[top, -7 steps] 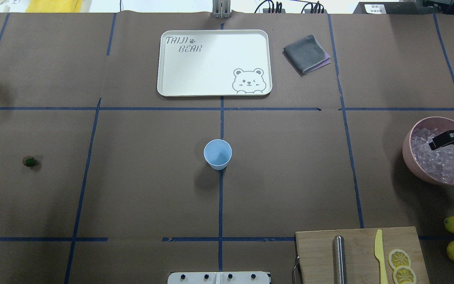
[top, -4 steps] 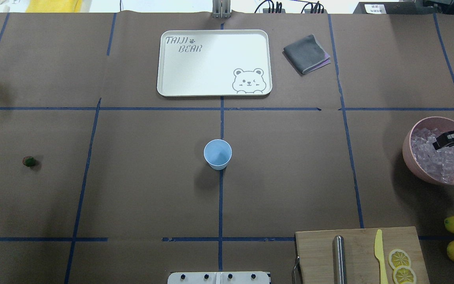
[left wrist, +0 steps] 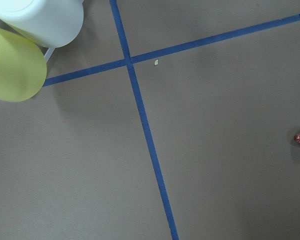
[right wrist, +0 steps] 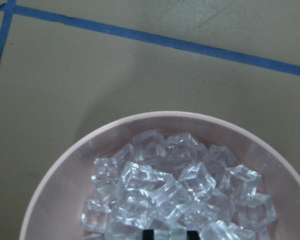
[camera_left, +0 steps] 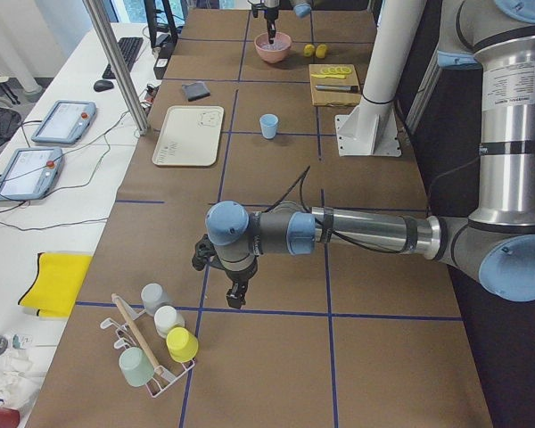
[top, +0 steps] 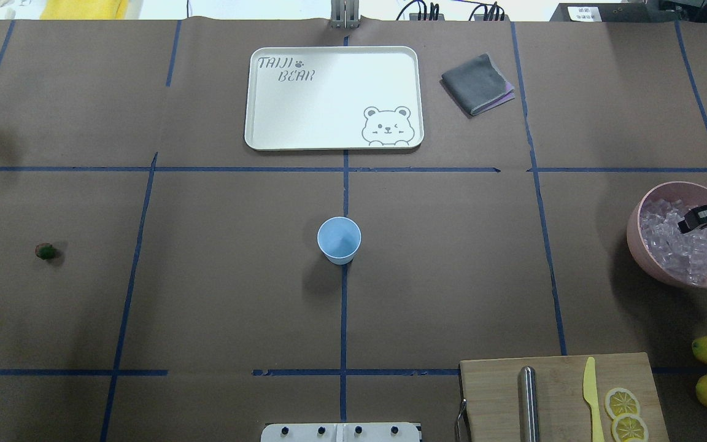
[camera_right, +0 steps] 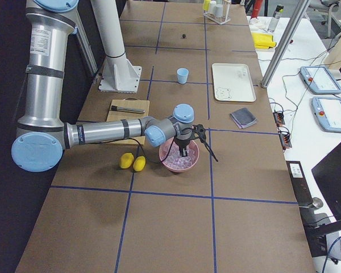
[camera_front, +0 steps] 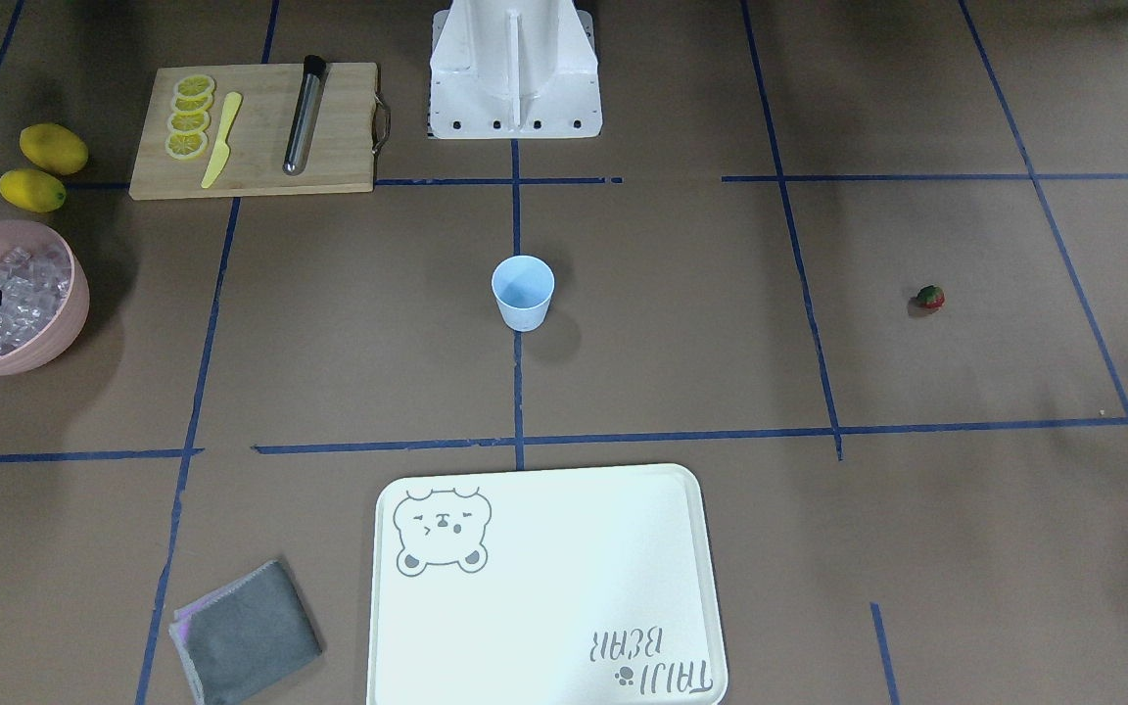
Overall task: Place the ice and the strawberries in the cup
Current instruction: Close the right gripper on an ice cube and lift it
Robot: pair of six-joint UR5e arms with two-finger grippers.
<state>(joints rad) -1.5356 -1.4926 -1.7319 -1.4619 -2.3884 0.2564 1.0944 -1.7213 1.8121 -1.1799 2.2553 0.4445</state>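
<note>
Brown-papered tabletop: my right claw (top: 694, 221) hangs over the ice (top: 691, 255) in the pink bowl (top: 634, 242) at the right edge. Whether it grips I cannot tell, nor the left claw's (camera_left: 236, 299) state. Pale-blue cup (top: 339, 239) stands central, strawberry (camera_front: 930, 297) near the left edge.

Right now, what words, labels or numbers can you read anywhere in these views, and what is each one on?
"TAIJI BEAR": printed on the white tray, next to a paw print, with a bear face drawn in the opposite corner.
White label on the dark box at the table's far edge: it has print, but too small to read.
Tablet screens on the side desk: too blurred to read.
No other text is legible.
</note>
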